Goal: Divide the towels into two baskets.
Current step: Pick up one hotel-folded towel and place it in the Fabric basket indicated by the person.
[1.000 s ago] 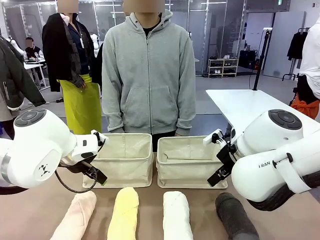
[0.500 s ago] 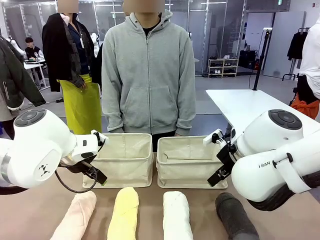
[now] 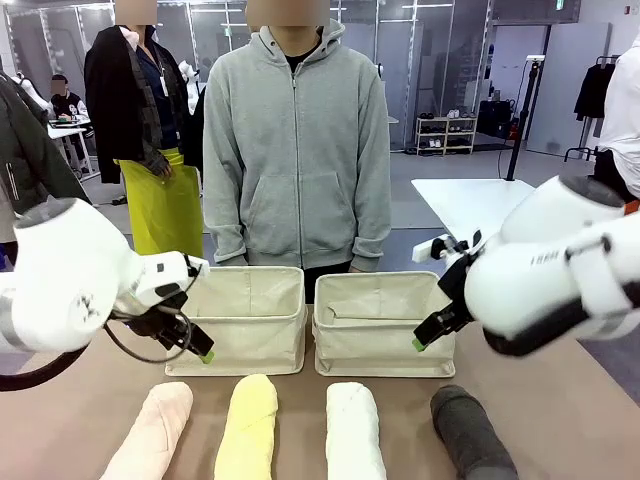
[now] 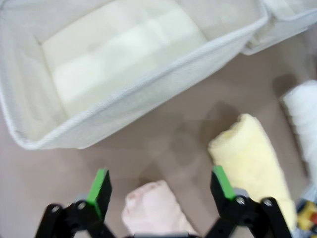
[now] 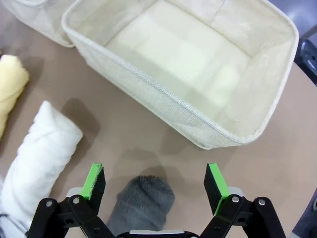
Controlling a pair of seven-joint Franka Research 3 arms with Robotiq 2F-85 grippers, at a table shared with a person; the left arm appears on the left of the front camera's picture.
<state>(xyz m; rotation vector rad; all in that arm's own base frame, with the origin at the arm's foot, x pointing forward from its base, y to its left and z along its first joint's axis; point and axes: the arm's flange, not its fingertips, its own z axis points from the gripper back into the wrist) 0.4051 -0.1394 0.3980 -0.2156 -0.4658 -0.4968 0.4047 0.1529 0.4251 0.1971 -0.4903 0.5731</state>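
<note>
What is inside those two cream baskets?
Nothing: the left basket and right basket show bare cloth floors in the wrist views. The four towels lie on the table. From the front, near walls hide those floors.

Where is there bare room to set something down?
The left basket and right basket are both empty. Bare table: right of the right basket, and the strip between baskets and towels. Crowded: the near edge, where the pink towel, yellow towel, white towel and grey towel lie side by side.
</note>
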